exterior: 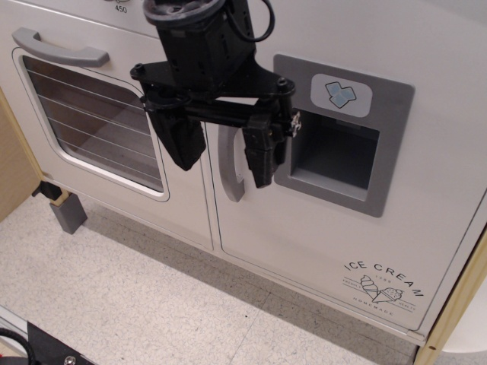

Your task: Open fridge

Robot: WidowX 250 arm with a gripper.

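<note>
Floor (152, 296) comes first, nearest the camera: pale speckled tile across the bottom of the shot, with a small grey block (68, 213) sitting on it at the left, just under the cabinet, and something black poking in at the bottom-left corner that's too cropped to identify.

Next up is the gripper (224, 148), black, hanging in from the top of the frame with its two fingers pointing down. The fingers are spread apart, so it's released, not clamped on anything. One finger (181, 137) sits over the seam between the two doors and the other finger (262, 148) is on the far side of the handle (230, 163), so the curved grey vertical handle shows up in the gap between them. Can't say for sure whether either finger is actually touching the handle from this angle; it looks very close.

Behind that is the fridge (319, 243), the big white door filling the right half of the frame. It looks shut, flush with its neighbour. It has a grey recessed dispenser panel (342, 144) with a blue ice-cube icon up top, and "ICE CREAM" printed near the lower right corner.

To the left of it is the oven door (103, 122) with a window and a horizontal grey handle along its top.
</note>
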